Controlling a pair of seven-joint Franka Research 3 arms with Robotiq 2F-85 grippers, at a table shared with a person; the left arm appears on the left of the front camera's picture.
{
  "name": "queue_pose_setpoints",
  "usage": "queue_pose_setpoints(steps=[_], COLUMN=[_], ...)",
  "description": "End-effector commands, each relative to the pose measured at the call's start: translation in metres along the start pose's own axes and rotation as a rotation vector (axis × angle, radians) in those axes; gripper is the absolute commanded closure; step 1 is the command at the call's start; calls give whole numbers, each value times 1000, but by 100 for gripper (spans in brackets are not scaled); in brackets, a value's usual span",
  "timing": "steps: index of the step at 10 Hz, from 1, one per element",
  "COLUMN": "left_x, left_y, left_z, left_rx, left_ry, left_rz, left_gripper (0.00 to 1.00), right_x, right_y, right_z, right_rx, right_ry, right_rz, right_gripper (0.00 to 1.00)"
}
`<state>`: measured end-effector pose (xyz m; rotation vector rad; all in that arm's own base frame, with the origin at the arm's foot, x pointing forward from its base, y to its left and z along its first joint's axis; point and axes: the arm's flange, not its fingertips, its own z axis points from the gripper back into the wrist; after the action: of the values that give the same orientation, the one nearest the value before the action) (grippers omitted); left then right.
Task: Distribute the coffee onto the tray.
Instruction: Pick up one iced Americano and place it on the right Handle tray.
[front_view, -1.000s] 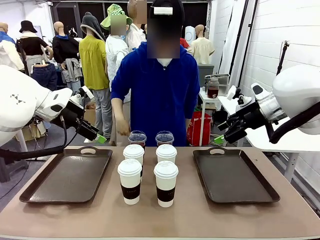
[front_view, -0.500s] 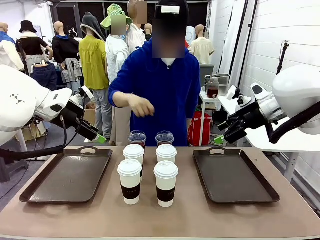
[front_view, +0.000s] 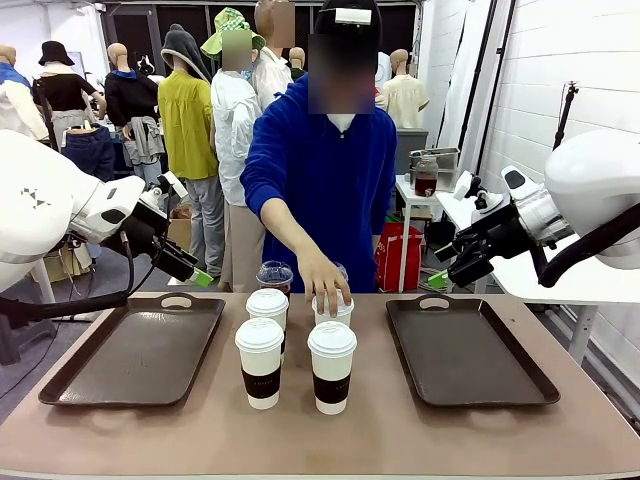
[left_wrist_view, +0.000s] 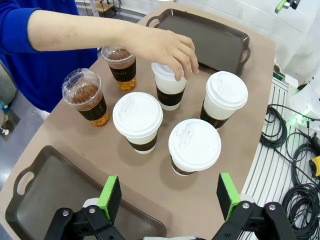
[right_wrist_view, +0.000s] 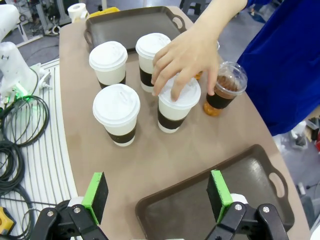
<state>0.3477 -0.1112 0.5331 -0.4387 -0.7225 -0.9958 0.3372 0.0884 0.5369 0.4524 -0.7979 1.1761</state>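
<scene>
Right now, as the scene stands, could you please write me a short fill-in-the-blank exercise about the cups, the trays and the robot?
1. The person's hand rests on the lid of a ___ paper cup.
2. The cups between the two trays number ___ in all.
3. The number of clear dome-lidded cups among them is ___.
4. The left robot hand has its jaws ___.
Missing words: white; six; two; open.
</scene>
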Motion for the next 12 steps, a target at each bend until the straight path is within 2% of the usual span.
queue_pose_setpoints(steps=[1,8,9,12], left_x=[-1,-1,-1,-1], left_y=[2,2,2,2], left_z=[0,0,0,0], left_rx=[-16,-16,-16,-16], left_ry=[-12,-12,-12,-12], left_rz=[-3,-3,-3,-3], left_gripper=[0,0,0,0], right_x=[0,0,0,13], right_y=[-4,-4,0,-43], right_z=[-3,-3,0,-5], right_rx=[18,18,0,76], right_ry=[-24,-24,0,54], right_rz=[11,11,0,23], right_gripper=[0,0,0,0])
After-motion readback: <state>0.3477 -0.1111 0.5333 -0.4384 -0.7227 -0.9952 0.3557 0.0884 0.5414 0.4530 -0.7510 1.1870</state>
